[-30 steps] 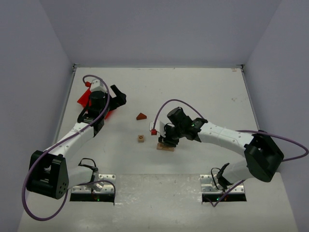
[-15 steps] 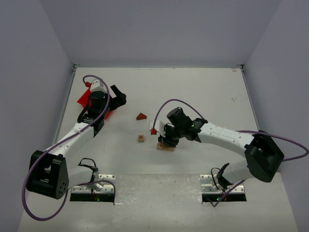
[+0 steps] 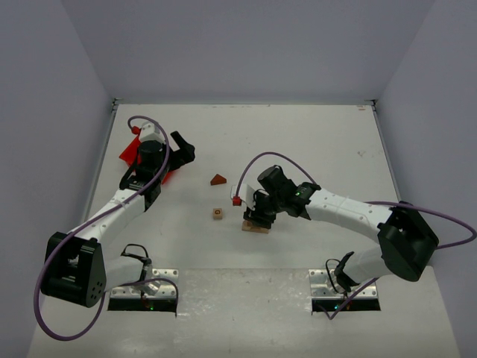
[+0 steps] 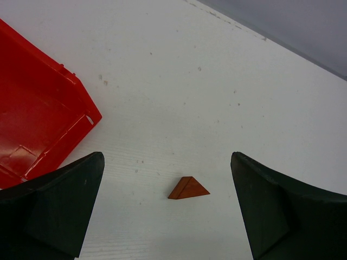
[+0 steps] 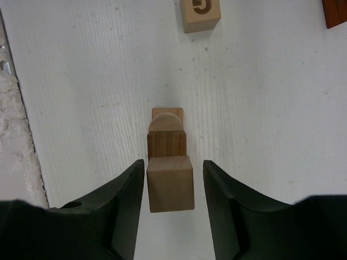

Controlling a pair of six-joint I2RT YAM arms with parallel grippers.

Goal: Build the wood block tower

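Note:
The tower stands at mid-table on a pale plank (image 3: 255,227). In the right wrist view the plank (image 5: 167,112) carries a rounded piece (image 5: 166,122), a darker block (image 5: 166,144) and a light cube (image 5: 170,183). My right gripper (image 5: 175,165) straddles the light cube with its jaws open: the left finger is at the cube's side and the right finger stands clear of it. The gripper also shows in the top view (image 3: 261,215). The dark reddish-brown roof piece (image 4: 188,188) lies on the table between my left gripper's (image 4: 167,162) wide-open, empty fingers and beyond them. In the top view the roof piece (image 3: 218,179) is right of that gripper (image 3: 182,153).
A lettered light cube (image 3: 218,213) lies left of the tower and shows at the top of the right wrist view (image 5: 200,13). The red plastic bin (image 3: 130,153) sits at the far left under the left arm, and its corner shows in the left wrist view (image 4: 32,119).

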